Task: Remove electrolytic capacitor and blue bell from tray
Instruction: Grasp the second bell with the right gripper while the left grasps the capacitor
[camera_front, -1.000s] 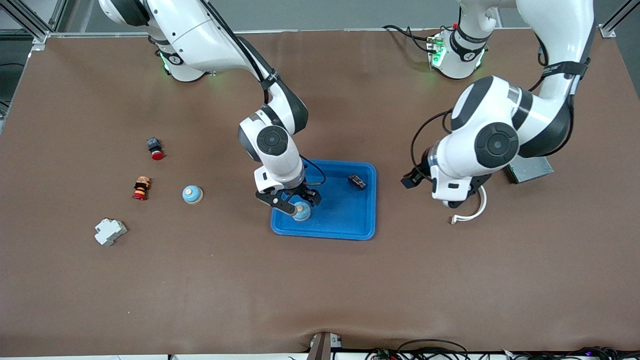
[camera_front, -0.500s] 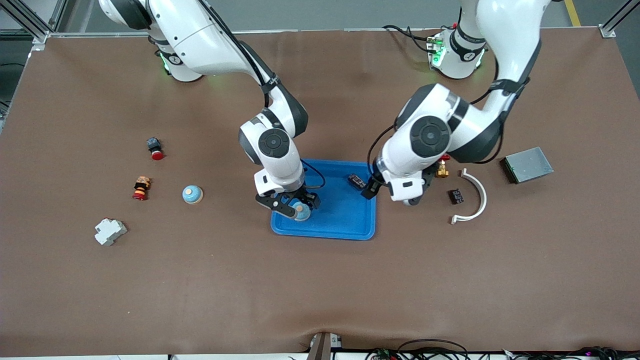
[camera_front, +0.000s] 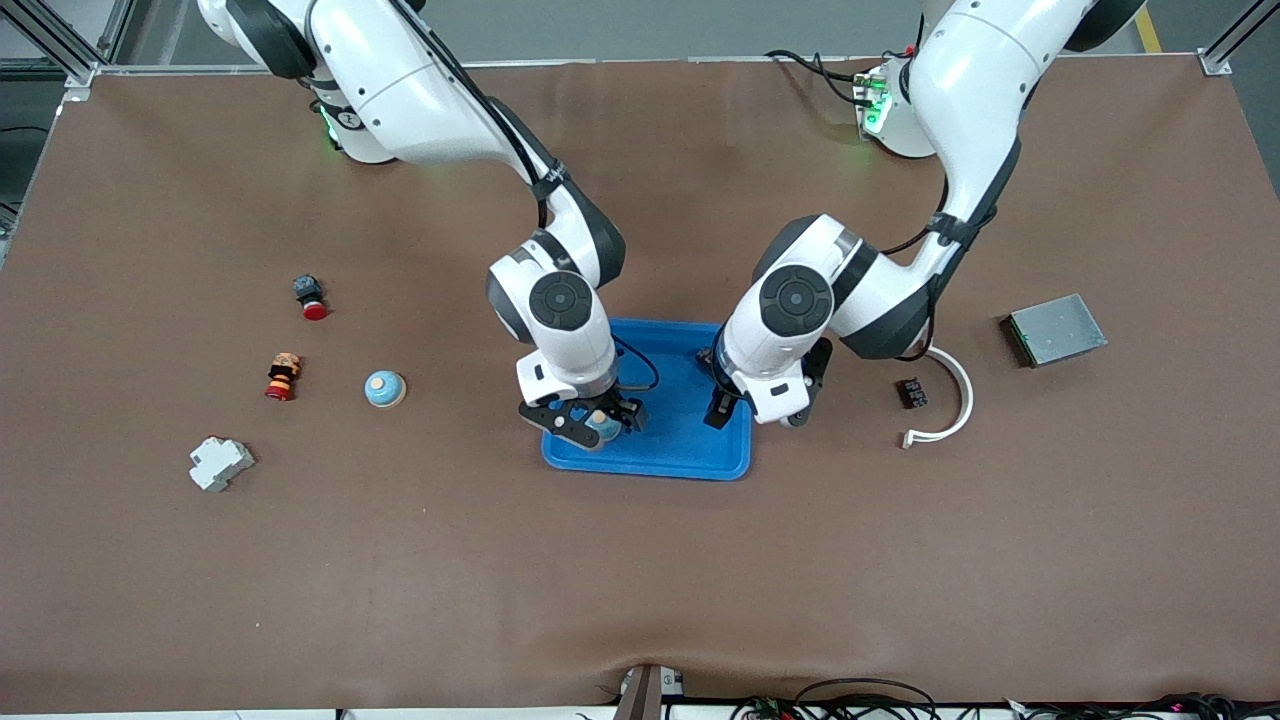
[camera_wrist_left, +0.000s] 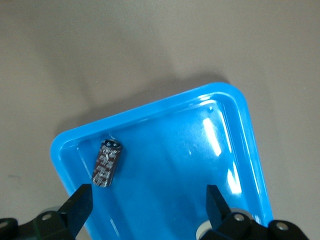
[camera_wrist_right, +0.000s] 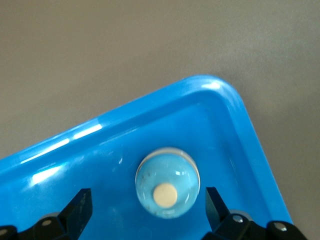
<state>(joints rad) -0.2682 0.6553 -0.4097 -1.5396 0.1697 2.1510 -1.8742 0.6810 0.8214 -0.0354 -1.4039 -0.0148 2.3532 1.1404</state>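
Both grippers gape: right gripper (camera_front: 592, 422) should descend centred astride the blue bell (camera_wrist_right: 167, 188), left gripper (camera_front: 722, 405) align with the electrolytic capacitor (camera_wrist_left: 107, 163) in the tray (camera_front: 680, 455).

Both grippers hung over the tray (camera_front: 648, 462): the right gripper (camera_front: 588, 424) open around a bell (camera_front: 600, 424) (partly hidden), the left gripper (camera_front: 722, 408) near the rim.

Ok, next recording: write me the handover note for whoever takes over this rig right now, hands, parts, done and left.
Right hand: open, low over the blue bell in the tray, fingers either side, not gripping.
Left hand: open, over the tray's end toward the left arm, with the electrolytic capacitor lying in the tray near its corner.
Done: nothing removed.
Left: grasp both, lift them out, set them on the table.
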